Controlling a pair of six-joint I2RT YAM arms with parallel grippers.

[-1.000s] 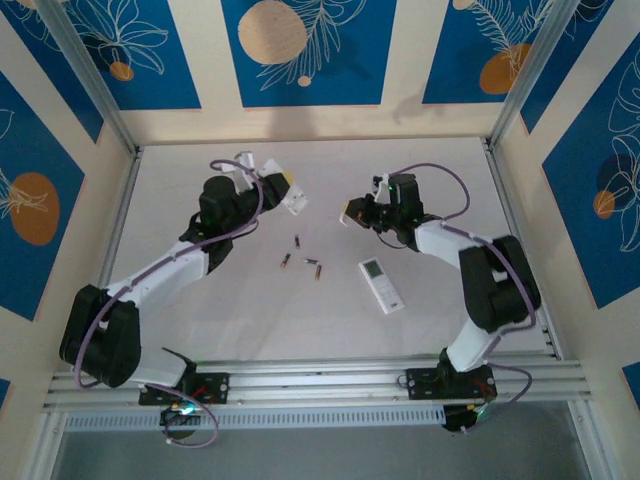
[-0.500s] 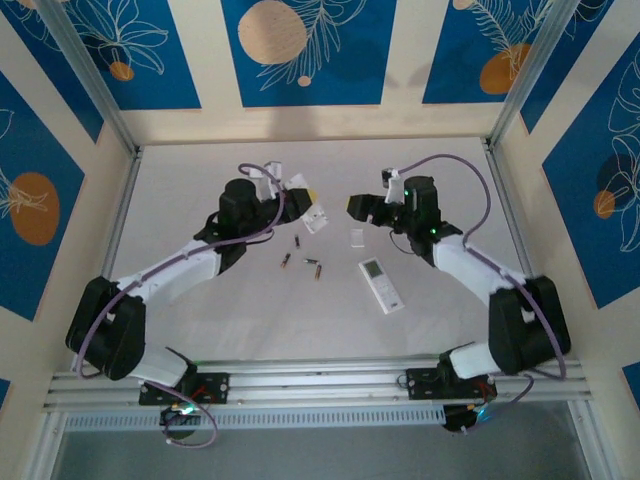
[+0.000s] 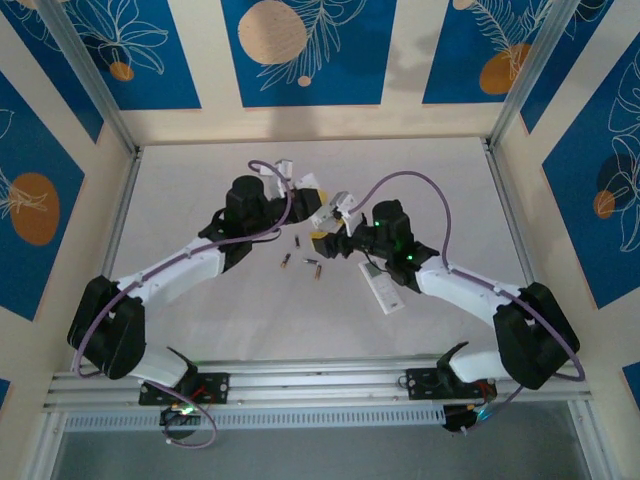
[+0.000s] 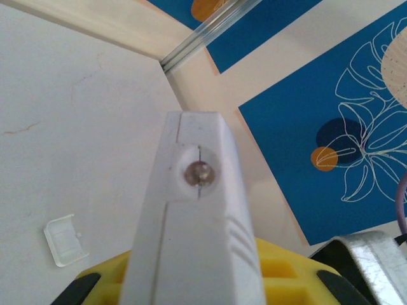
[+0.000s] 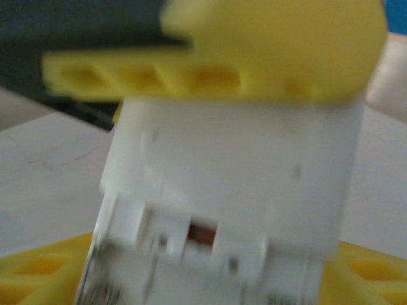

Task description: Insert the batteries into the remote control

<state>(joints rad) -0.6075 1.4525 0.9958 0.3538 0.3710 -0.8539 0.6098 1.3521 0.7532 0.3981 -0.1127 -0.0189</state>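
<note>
White table [image 3: 180,180] — loose batteries [image 3: 285,261], second remote [image 3: 388,295] seemingly half under right arm [image 3: 455,282].

Two remotes [image 3: 383,287], four batteries [image 3: 296,241], one loose battery cover [image 4: 64,239].

The right tool [image 3: 326,230] has let go of the small clear cover [image 4: 65,239], which now lies on the bench [image 3: 200,180]. It has swung toward 9 o'clock to straddle the remote control [image 3: 324,212], which the left tool [image 3: 308,195] carried toward 4 o'clock.
</note>
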